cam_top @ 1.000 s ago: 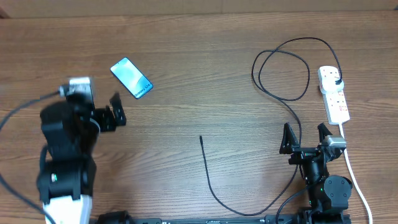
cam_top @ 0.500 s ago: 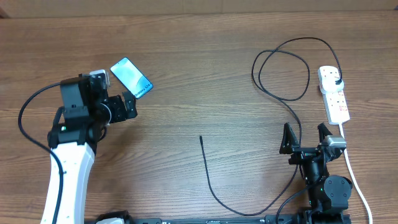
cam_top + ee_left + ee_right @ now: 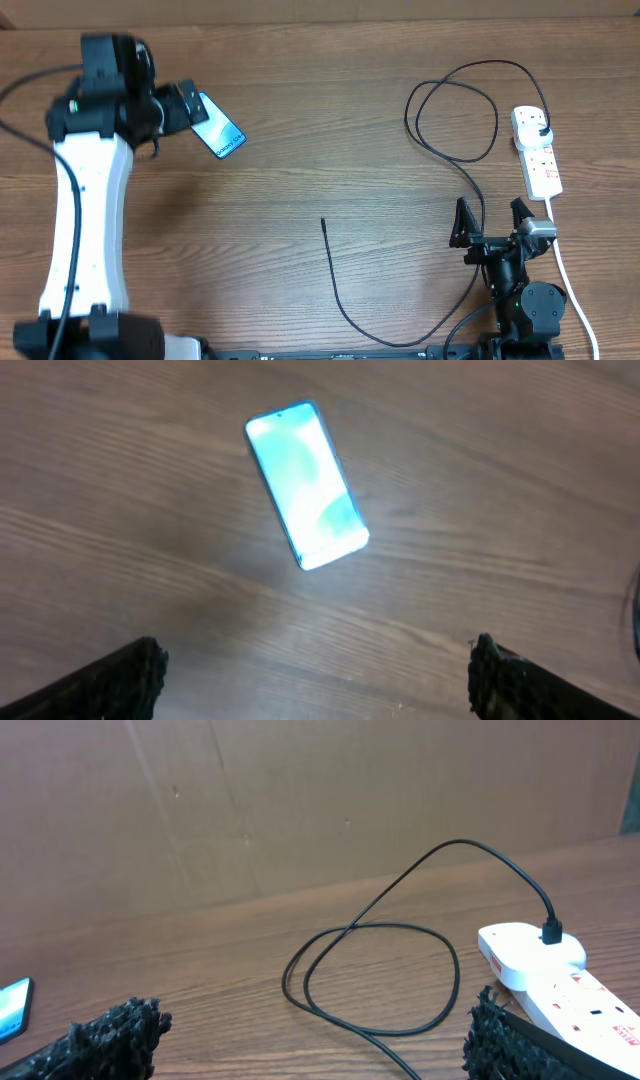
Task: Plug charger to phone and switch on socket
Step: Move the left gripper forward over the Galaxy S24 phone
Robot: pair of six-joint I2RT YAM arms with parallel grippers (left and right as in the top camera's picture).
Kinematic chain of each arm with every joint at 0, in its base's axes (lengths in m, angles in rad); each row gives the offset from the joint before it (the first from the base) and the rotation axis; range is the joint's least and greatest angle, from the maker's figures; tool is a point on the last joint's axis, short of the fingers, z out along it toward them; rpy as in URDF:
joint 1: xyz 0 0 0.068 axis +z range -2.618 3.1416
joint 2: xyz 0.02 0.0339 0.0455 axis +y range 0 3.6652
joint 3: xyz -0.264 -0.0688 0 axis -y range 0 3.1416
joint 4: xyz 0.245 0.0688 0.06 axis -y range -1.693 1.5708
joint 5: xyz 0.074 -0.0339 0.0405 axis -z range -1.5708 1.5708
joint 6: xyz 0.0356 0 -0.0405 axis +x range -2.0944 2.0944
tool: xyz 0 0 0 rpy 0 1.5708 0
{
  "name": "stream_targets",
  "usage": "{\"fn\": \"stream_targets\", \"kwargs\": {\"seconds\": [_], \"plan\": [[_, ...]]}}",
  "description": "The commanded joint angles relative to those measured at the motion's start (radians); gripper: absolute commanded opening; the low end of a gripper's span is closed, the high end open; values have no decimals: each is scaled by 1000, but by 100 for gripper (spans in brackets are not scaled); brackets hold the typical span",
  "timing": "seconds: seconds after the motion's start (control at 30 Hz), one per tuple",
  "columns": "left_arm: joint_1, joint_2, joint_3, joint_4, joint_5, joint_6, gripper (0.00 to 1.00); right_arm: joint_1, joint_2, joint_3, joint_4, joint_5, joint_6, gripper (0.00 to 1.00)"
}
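Observation:
The phone [image 3: 218, 128] lies flat on the wooden table at the far left, its light blue screen lit; it also shows in the left wrist view [image 3: 305, 483]. My left gripper [image 3: 190, 105] is open and hovers over the phone's far-left end, apart from it. The black charger cable [image 3: 455, 120] loops at the right; its plug [image 3: 541, 131] sits in the white socket strip [image 3: 537, 153], and its free tip [image 3: 323, 221] lies at mid-table. My right gripper [image 3: 492, 220] is open and empty, near the front edge below the loops [image 3: 370, 970].
The strip's white cord [image 3: 575, 295] runs toward the front right edge beside the right arm base. The cable trails from the loops past the right gripper and curves back to the tip. A brown wall [image 3: 300, 800] backs the table.
My left arm has swung away from me, bringing its open gripper from left of mid-table to over the phone. The right arm, cable and strip have not moved.

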Motion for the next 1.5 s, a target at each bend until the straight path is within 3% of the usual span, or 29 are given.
{"fn": "stream_targets", "kwargs": {"seconds": [0.0,0.43,0.7,1.47], "plan": [[-19,112,172,-80,-73,-63,100,0,-11,-11,6,13,-3,100],[-49,171,233,-74,2,-90,100,0,-11,-11,6,13,-3,100],[-61,188,233,-112,-152,-370,100,0,-11,-11,6,13,-3,100],[-118,506,233,51,-188,-432,100,0,-11,-11,6,13,-3,100]]}}
